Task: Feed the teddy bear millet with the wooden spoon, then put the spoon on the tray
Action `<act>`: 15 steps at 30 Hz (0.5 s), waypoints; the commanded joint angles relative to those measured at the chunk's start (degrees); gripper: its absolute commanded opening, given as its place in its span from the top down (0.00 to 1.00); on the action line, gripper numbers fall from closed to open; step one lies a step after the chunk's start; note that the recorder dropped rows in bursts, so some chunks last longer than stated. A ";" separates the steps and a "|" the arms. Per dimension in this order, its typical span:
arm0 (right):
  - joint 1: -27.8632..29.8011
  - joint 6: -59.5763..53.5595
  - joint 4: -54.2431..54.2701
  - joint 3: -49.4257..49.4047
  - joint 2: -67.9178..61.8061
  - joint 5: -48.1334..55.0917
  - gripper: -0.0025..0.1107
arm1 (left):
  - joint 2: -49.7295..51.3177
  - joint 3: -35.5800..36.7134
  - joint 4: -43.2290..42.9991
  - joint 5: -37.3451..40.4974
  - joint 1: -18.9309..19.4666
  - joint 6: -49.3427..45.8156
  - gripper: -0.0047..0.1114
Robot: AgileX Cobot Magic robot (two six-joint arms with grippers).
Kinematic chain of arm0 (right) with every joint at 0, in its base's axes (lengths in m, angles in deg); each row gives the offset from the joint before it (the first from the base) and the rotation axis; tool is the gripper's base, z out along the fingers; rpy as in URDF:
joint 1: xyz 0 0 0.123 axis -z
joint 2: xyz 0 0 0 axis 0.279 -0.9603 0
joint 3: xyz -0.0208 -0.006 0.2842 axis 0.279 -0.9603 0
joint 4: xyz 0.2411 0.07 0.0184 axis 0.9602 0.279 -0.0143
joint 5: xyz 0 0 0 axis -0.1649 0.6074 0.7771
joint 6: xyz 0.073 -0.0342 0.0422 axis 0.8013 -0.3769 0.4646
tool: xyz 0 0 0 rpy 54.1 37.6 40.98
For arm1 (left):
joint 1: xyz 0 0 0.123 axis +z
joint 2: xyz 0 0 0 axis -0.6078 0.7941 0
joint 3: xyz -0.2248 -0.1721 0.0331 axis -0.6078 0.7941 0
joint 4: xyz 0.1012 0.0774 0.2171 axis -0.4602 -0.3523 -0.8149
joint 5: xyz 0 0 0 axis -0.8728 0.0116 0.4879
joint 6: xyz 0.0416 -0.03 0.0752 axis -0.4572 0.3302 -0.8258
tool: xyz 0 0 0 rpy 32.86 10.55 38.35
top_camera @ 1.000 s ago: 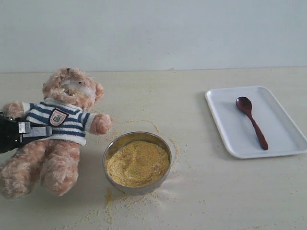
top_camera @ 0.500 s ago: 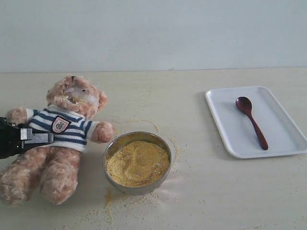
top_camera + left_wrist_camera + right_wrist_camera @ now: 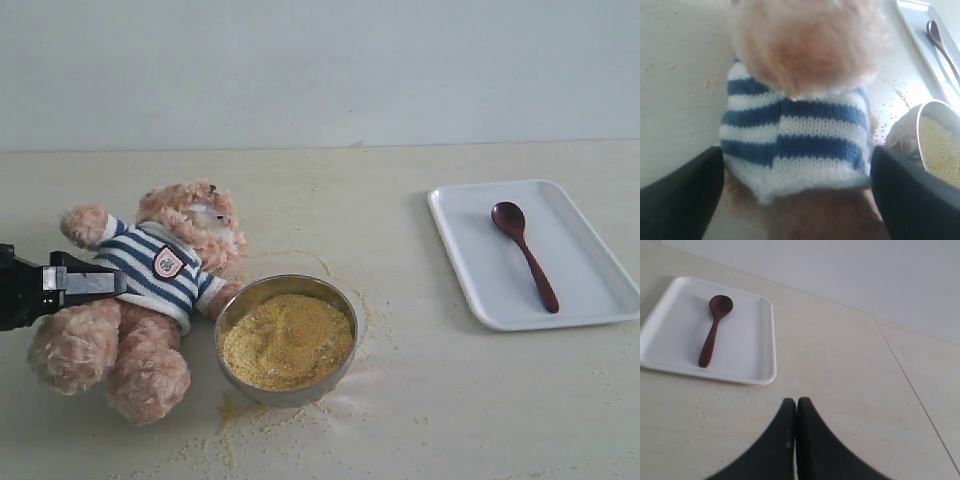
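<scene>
The teddy bear [image 3: 165, 270] lies on its back on the left of the table, head tilted toward the steel bowl [image 3: 340, 300]. One of its arms touches the bowl's rim. My left gripper [image 3: 112, 283] comes in from the left edge and is part open around the bear's waist [image 3: 795, 125], one black finger on each side. Millet [image 3: 287, 340] fills the bowl. The wooden spoon [image 3: 525, 255] lies on the white tray [image 3: 590, 290] at the right, and also shows in the right wrist view [image 3: 712, 335]. My right gripper [image 3: 796, 402] is shut and empty, hovering over bare table near the tray [image 3: 750, 340].
Loose millet grains [image 3: 235, 425] are scattered on the table around and in front of the bowl. A pale wall runs behind the table's far edge. The right arm does not show in the exterior view.
The bear has shifted to the right and turned, so its head and arm now sit close to the bowl. My left gripper hardly moved but opened wider. Spoon and tray stayed still.
</scene>
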 commanded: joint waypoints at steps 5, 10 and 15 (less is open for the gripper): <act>0.15 0.01 -0.09 -0.04 0.25 -0.53 0.98 | -1.26 -1.12 0.09 2.25 -0.10 2.20 0.31; 0.15 0.01 -0.09 -0.04 0.25 -1.72 0.98 | -10.43 -2.03 -13.34 2.46 -0.10 2.44 0.31; 0.15 0.01 -0.09 -0.04 0.25 -1.72 0.98 | -23.30 -2.20 -15.03 2.31 -0.10 10.58 0.31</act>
